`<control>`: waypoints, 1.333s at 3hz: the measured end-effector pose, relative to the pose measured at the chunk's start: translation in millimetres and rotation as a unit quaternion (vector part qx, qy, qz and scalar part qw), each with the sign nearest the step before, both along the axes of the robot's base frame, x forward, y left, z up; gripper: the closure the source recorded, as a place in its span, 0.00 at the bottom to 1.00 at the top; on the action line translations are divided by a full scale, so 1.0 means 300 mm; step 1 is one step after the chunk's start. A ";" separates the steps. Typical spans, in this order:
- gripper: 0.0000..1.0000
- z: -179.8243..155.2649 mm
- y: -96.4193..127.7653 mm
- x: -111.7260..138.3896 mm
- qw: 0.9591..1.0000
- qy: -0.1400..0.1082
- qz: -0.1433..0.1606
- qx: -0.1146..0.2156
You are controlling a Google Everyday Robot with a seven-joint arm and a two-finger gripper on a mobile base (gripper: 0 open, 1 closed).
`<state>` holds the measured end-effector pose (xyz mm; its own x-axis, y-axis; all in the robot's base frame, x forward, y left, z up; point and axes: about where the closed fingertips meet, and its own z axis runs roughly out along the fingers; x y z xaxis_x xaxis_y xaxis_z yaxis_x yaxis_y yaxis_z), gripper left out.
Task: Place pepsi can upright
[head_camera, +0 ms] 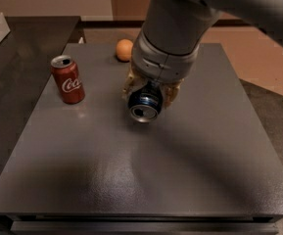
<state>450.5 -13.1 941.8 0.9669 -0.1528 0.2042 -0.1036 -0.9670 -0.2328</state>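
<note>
The pepsi can [144,105], dark blue with a silver top, is held on its side with the top facing the camera, above the middle of the dark grey table [146,170]. My gripper [150,94] comes down from above and is shut on the pepsi can, one pale finger on each side. The grey arm hides the back of the can. The can hangs well clear of the table.
A red Coca-Cola can [68,79] stands upright to the left of the gripper. An orange [124,49] lies at the table's far edge. A dark counter [18,58] adjoins on the left. The floor lies to the right.
</note>
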 end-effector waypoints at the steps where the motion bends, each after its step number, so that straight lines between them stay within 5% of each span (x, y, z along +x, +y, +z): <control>1: 1.00 -0.024 -0.029 0.025 0.999 0.039 -0.020 0.033; 2: 1.00 -0.059 -0.091 0.066 0.987 0.106 -0.057 0.106; 3: 1.00 -0.071 -0.116 0.087 0.978 0.138 -0.074 0.140; 4: 1.00 -0.075 -0.137 0.100 0.973 0.153 -0.086 0.153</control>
